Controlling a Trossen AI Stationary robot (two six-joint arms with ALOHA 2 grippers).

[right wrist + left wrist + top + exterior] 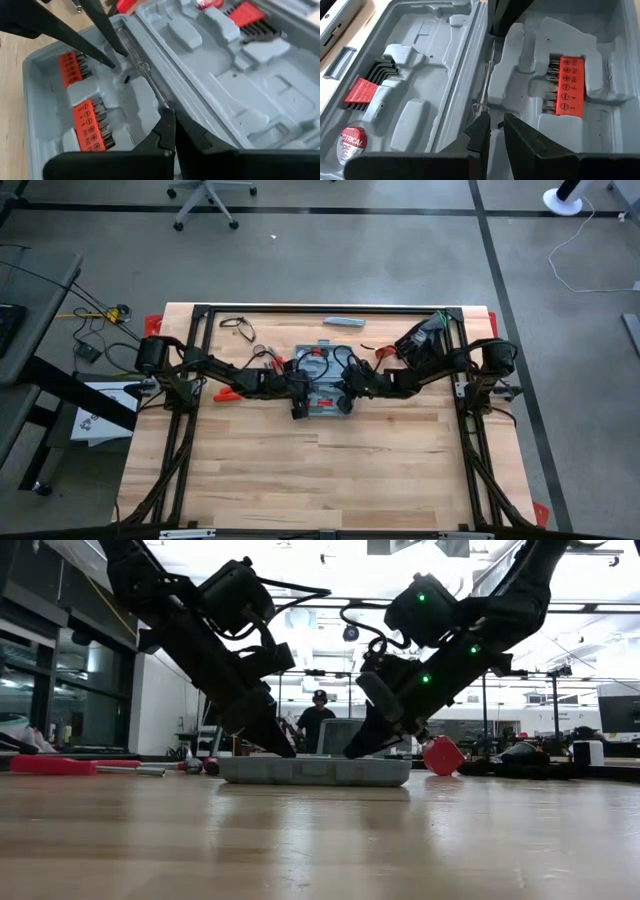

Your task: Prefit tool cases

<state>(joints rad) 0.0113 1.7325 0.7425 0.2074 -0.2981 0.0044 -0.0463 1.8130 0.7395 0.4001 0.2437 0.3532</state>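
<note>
The blue-grey tool case lies open on the table's middle, its moulded inside up. Its slots hold red bit strips and hex keys in a red holder. A thin driver with a clear handle and a metal shaft lies along the ridge between the two halves. My left gripper stands slightly open at the clear-handle end. My right gripper is shut at the shaft's other end. Both arms slant down into the case from opposite sides. My left gripper has one fingertip right beside the driver's clear handle, slanting down from the table's left; whether it touches, I cannot tell. My right gripper's shut fingertips meet the free end of the metal shaft, slanting down from the table's right. The driver lies in the case.
A slim grey bar lies at the far edge, loose cables at the far left, black gear at the far right and a red clamp left of the case. A person stands in the room behind. Bare wood stretches toward the near edge.
</note>
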